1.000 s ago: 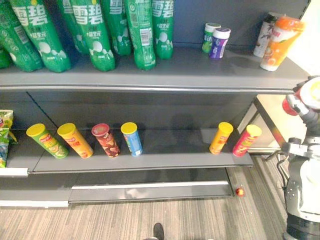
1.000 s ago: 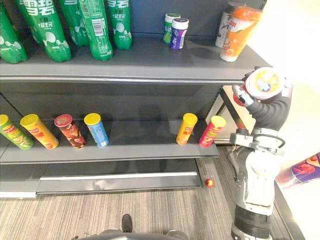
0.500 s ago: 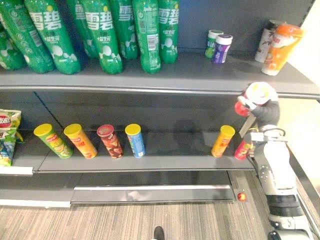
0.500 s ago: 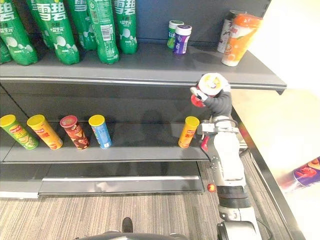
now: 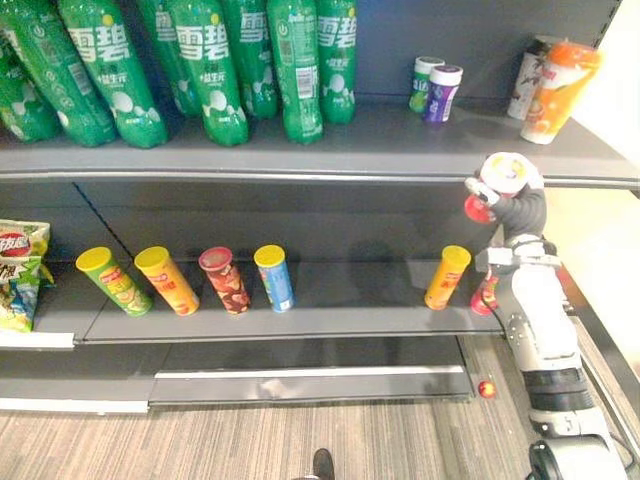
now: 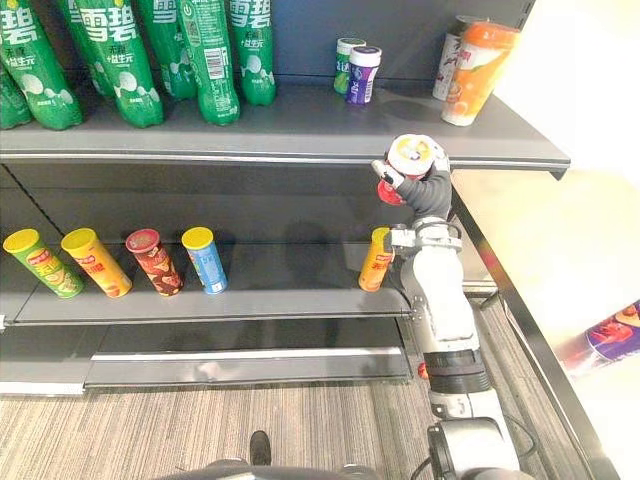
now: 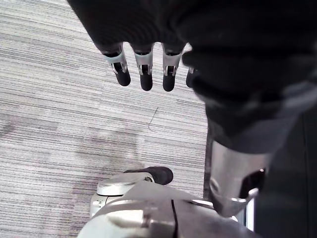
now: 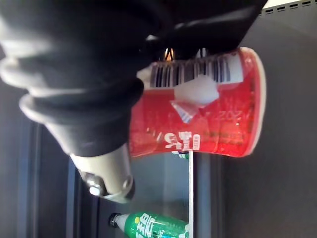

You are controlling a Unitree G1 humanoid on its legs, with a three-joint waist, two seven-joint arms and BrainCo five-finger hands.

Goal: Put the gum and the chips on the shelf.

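right hand (image 6: 428, 192) curled tight round red cylindrical chips can with white lid (image 5: 502, 173), held just off the front edge of the grey metal upper shelf (image 5: 330, 145). green gum bottle (image 5: 424, 82) and purple gum bottle (image 5: 441, 95) stand on that shelf. left hand (image 7: 145, 74) slack, fingers straight, empty, over grey striped floor (image 7: 59, 124).

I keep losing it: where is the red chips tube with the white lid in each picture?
Left eye view: the red cylindrical chips can right of centre, in the right hand, before the grey top shelf's edge.
Right eye view: the can, nearer the middle.
Right wrist view: the can close up, beside the dark cover.
Left wrist view: left hand over carpet.
Shared landmark: the green plastic bottles.
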